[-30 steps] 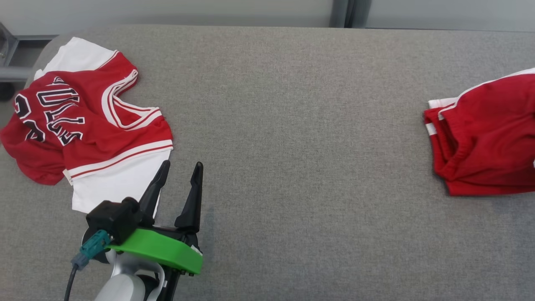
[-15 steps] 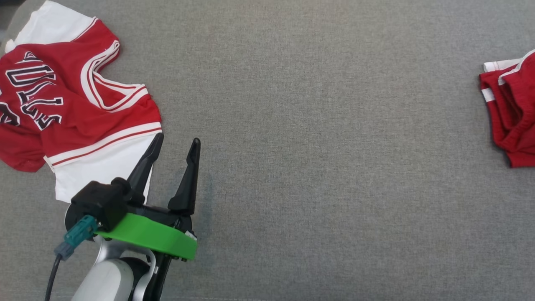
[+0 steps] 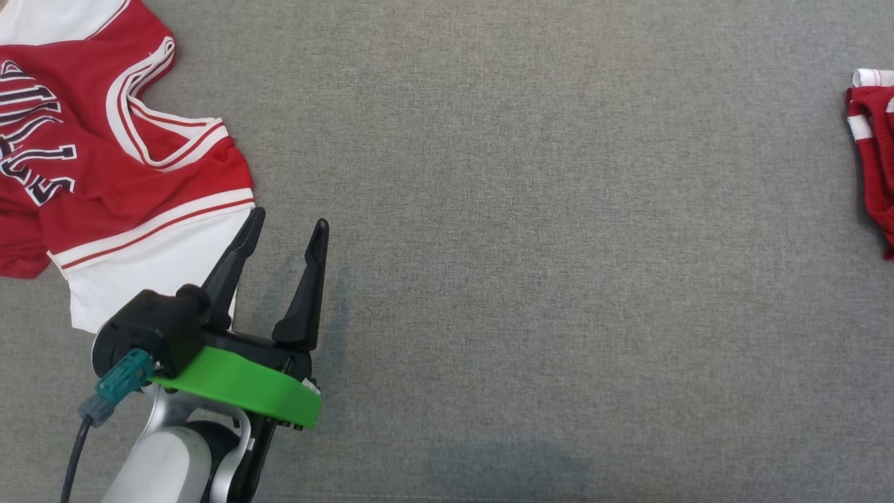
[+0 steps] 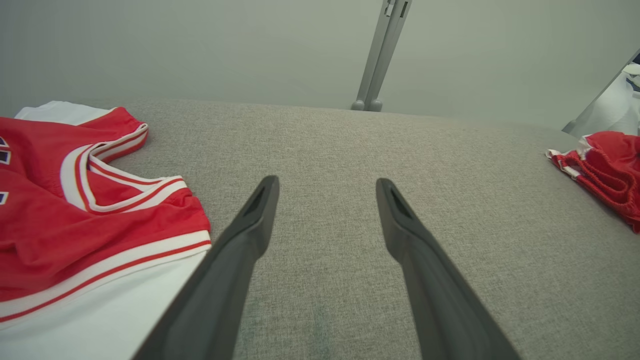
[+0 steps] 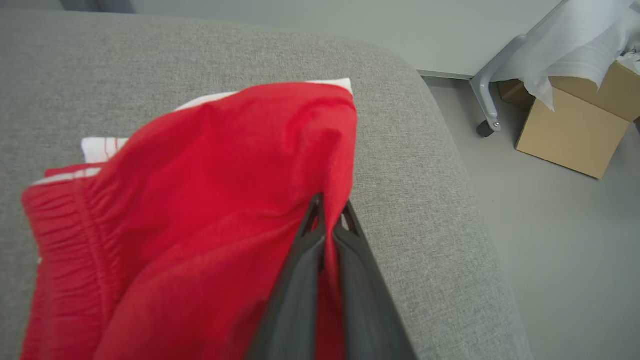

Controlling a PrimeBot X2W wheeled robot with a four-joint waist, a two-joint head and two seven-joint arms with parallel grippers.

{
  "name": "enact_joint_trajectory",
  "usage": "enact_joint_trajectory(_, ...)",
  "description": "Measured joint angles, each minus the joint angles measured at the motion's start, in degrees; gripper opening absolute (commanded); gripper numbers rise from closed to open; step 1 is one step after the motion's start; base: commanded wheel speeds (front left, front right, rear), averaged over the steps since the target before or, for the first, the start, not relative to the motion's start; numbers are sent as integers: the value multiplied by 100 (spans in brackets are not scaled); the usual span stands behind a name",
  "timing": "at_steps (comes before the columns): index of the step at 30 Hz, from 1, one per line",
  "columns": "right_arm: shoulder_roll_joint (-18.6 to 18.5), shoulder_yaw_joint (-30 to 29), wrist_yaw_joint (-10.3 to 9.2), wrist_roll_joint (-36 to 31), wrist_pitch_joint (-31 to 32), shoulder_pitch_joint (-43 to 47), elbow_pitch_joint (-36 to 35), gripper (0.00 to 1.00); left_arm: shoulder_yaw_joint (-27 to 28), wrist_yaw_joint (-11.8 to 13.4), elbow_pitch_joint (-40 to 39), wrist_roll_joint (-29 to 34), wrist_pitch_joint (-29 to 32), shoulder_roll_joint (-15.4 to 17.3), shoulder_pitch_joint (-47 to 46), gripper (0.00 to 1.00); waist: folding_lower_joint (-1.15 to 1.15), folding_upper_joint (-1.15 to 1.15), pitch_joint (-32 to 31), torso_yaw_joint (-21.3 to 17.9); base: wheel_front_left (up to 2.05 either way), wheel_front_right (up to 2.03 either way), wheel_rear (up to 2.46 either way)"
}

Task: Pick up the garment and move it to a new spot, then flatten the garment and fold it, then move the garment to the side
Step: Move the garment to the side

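Bright, even, diffuse light from above; no glare. Faint soft shadow on grey table (image 3: pixel 559 209) just right of left gripper (image 3: pixel 290 216), another dim patch at near edge. Head view sharp. Wrist views wide-angle, table's far edge bowed; red shorts (image 5: pixel 200 200) soft near lens.

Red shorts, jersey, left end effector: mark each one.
red shorts (image 5: pixel 200 200), right wrist view, middle of the red fabric.
jersey (image 3: pixel 126 192), head view, red panel below the neckline.
left end effector (image 3: pixel 289 218), head view, midway between its fingertips.
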Motion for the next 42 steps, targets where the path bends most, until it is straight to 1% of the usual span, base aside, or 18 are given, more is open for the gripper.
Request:
enact_joint_trajectory(2,12,102,0,-122,-40,1,69,0,-1,0,-2,7,23,-1,-1,100,0,0,20,-20,0,0,0)
enact_joint_trajectory(3,2,135,-14,-194,-53,1,102,21,0,0,-4,7,43,-1,-1,100,0,0,26,-28,0,0,0)
enact_joint_trajectory(4,4,131,-56,-231,-111,1,138,31,1,0,-7,7,59,-1,-2,100,0,0,31,-36,0,0,0)
enact_joint_trajectory(5,4,130,-90,-233,-147,1,172,58,3,1,-9,7,69,-1,-2,100,0,0,35,-45,0,0,0)
enact_joint_trajectory(6,5,130,-92,-233,-149,1,204,97,9,1,-14,7,74,-1,-2,100,0,0,38,-54,0,0,0)
enact_joint_trajectory(7,12,129,-93,-233,-175,1,236,100,21,1,-22,7,88,-1,-3,100,0,0,41,-64,0,0,0)
enact_joint_trajectory(9,18,182,-96,-290,-226,0,258,100,75,1,-32,8,92,0,-3,100,0,0,43,-90,0,0,0)
enact_joint_trajectory(11,18,328,-97,-497,-252,-1,265,100,121,2,-32,24,92,1,-2,100,0,0,40,-130,0,0,0)
enact_joint_trajectory(15,73,382,-100,-530,-341,-1,292,100,121,2,-32,42,92,-5,-2,100,0,0,13,-223,0,0,0)
enact_joint_trajectory(18,237,358,-151,-511,-343,-1,318,100,122,2,-27,45,92,-30,-2,100,0,0,-27,-294,0,0,0)
enact_joint_trajectory(19,379,360,-151,-501,-365,-1,293,100,126,2,-15,45,91,-52,-2,100,0,0,-65,-343,0,0,0)
enact_joint_trajectory(24,680,401,-146,-447,-547,-60,36,100,137,2,74,-24,56,-190,0,100,0,0,-192,-477,0,0,0)
enact_joint_trajectory(25,724,400,-137,-446,-589,-92,-29,100,135,2,111,-57,36,-210,-1,100,0,0,-225,-504,0,0,0)
enact_joint_trajectory(26,802,396,-80,-400,-682,-157,-124,100,140,2,188,-144,-10,-252,-1,100,0,0,-299,-559,0,0,0)
enact_joint_trajectory(28,833,439,7,-407,-735,-205,-192,100,141,2,254,-175,-68,-321,-2,100,0,0,-381,-614,0,0,0)
enact_joint_trajectory(32,944,441,79,-394,-957,-211,-259,100,151,2,501,-233,-226,-413,-3,100,0,0,-574,-716,0,0,0)
enact_joint_trajectory(37,1182,441,96,-377,-1388,-199,-394,100,196,2,882,-312,-403,-587,3,100,0,0,-862,-814,0,0,0)
enact_joint_trajectory(42,1417,383,22,-353,-1931,49,-506,100,364,2,1213,-314,-623,-660,66,100,0,0,-1177,-869,0,0,0)
